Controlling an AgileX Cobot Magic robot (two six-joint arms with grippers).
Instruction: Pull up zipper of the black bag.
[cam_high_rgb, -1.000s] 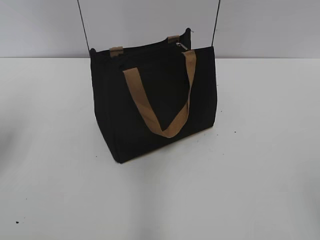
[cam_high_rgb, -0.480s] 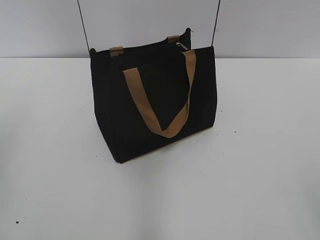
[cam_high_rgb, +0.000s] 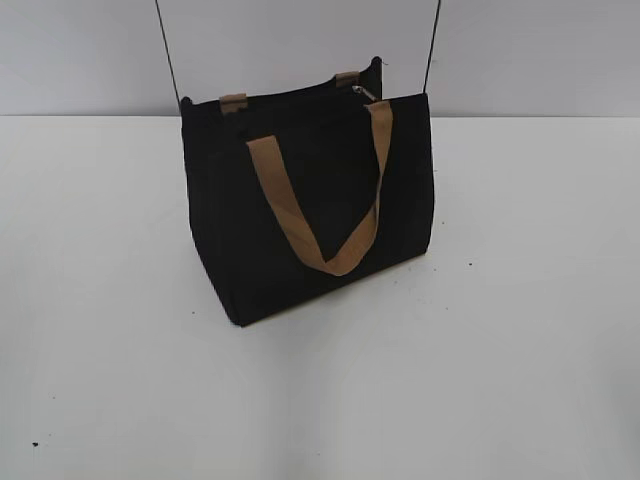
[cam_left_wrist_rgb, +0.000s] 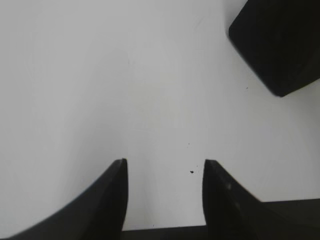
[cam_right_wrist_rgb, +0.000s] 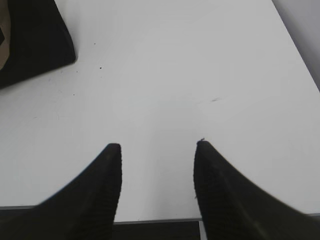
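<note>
The black bag (cam_high_rgb: 300, 200) stands upright on the white table, with a tan loop handle (cam_high_rgb: 320, 200) hanging down its front. The zipper runs along its top edge, and its small silver pull (cam_high_rgb: 364, 93) sits near the right end. A corner of the bag shows at the top right of the left wrist view (cam_left_wrist_rgb: 280, 45) and at the top left of the right wrist view (cam_right_wrist_rgb: 30, 40). My left gripper (cam_left_wrist_rgb: 165, 162) is open and empty over bare table. My right gripper (cam_right_wrist_rgb: 157, 146) is open and empty over bare table. Neither gripper shows in the exterior view.
The white table (cam_high_rgb: 500, 350) surrounds the bag, and its right edge shows in the right wrist view (cam_right_wrist_rgb: 300, 45). Two thin dark cables (cam_high_rgb: 168, 50) rise behind the bag against the grey wall. Small dark specks (cam_left_wrist_rgb: 191, 172) lie on the table.
</note>
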